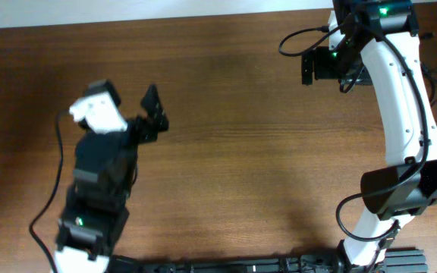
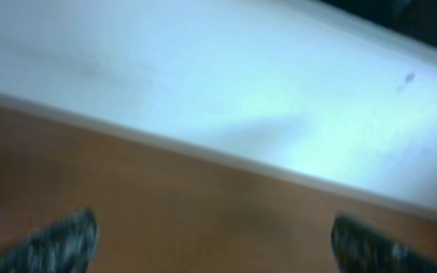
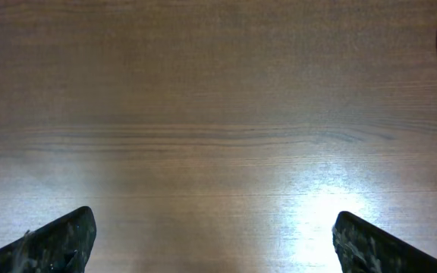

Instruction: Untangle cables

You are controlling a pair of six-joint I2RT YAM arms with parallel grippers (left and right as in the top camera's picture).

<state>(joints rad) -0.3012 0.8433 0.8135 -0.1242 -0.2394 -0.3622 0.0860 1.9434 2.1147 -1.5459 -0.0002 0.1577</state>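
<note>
L hand [image 2: 212,246] and R hand [image 3: 215,243] were both spread wide, gripping nothing, above the wood table [image 1: 241,152], well apart.

No text, label, brand, number or sign can be read in any view. The table [image 1: 241,152] shows only bare wood grain. The left arm [image 1: 101,189] and the right arm [image 1: 400,98] carry no legible marking. The left wrist view is too blurred to show any writing.
</note>
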